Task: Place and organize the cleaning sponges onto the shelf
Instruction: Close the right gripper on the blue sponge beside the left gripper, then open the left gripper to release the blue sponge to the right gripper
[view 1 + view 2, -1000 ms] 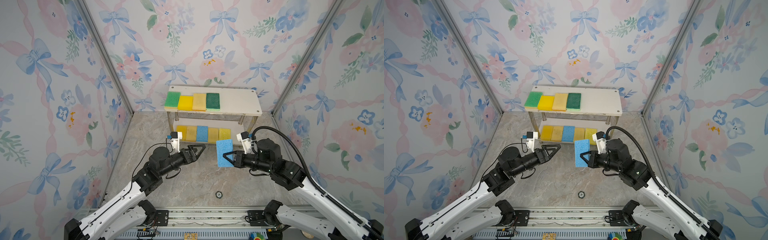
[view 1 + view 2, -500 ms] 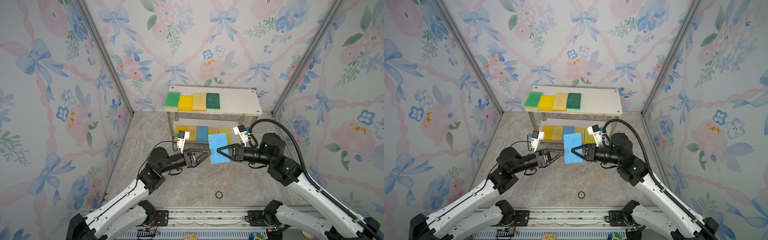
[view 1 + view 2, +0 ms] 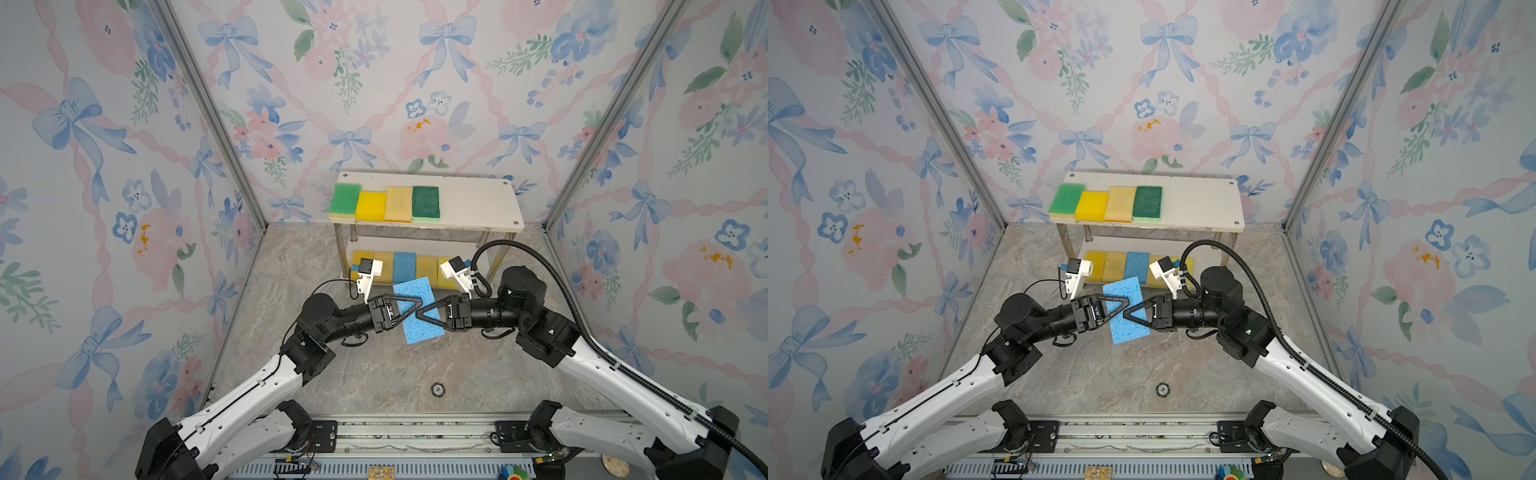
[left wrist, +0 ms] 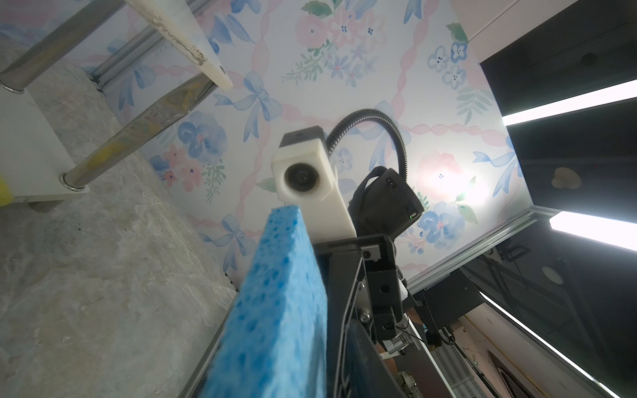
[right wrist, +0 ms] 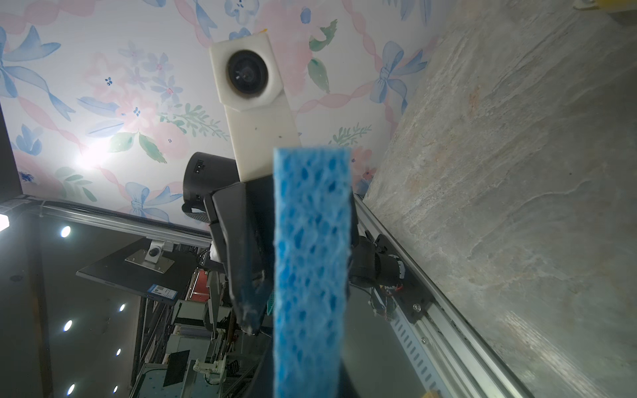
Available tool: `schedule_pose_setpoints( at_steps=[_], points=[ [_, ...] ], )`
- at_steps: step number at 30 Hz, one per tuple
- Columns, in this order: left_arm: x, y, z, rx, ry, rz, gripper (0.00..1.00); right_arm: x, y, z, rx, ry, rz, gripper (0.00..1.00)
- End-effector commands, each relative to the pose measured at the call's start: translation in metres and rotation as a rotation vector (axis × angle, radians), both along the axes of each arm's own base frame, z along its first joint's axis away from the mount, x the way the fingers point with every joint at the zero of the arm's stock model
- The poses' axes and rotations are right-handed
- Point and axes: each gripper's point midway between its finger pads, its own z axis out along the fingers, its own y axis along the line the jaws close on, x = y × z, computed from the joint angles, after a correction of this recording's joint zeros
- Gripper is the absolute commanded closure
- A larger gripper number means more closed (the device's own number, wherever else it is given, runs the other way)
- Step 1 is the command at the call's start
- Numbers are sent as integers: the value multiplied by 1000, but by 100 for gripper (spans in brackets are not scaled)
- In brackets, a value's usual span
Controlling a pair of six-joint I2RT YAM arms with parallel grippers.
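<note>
Above the counter point(image 3: 374, 370), before the shelf point(image 3: 478, 203), the blue sponge point(image 3: 417, 332) hangs clamped in the right claw, the left claw point(image 3: 417, 302) closing around it from the opposite side, apparently a handover, regripping for the shelf's bare upper end.

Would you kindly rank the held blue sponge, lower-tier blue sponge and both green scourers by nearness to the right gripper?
In a top view, from the right gripper:
1. Held blue sponge, gripped.
2. Lower-tier blue sponge, just behind.
3. Dark green scourer, top board.
4. Light green scourer, left end.
</note>
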Motion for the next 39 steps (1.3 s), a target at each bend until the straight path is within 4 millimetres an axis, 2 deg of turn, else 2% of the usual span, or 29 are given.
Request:
schedule_pose_setpoints(
  at_steps=[1, 5, 7, 10, 12, 15, 18, 20, 23, 28, 33, 39],
  points=[
    [-3, 0, 2, -17, -17, -8, 81, -4, 3, 5, 11, -32, 25, 83],
    [-3, 0, 2, -17, -17, -10, 99, -4, 1, 1, -6, -35, 21, 78],
    [-2, -1, -1, -14, -12, -9, 100, -6, 0, 3, -14, -46, 19, 73],
    [-2, 0, -4, -12, -4, -4, 100, -5, -9, 7, -45, -93, -11, 51],
    [2, 2, -7, -12, 8, 19, 100, 4, -25, 5, -134, -141, -127, 35],
    [12, 10, -17, -9, 40, 87, 100, 16, -64, -4, -330, -206, -361, 23],
    [24, 18, -31, 5, 90, 174, 100, 18, -93, -16, -443, -201, -481, 21],
    [29, 23, -38, 13, 115, 220, 100, 14, -96, -22, -456, -185, -491, 21],
    [34, 28, -48, 26, 146, 263, 100, 6, -89, -31, -453, -161, -459, 21],
    [34, 23, -57, 49, 168, 243, 100, -4, -74, -40, -473, -182, -402, 21],
    [33, 22, -57, 48, 170, 236, 100, -6, -52, -41, -439, -186, -351, 24],
    [31, 22, -56, 48, 167, 226, 100, -5, -37, -41, -455, -202, -321, 31]
  ],
)
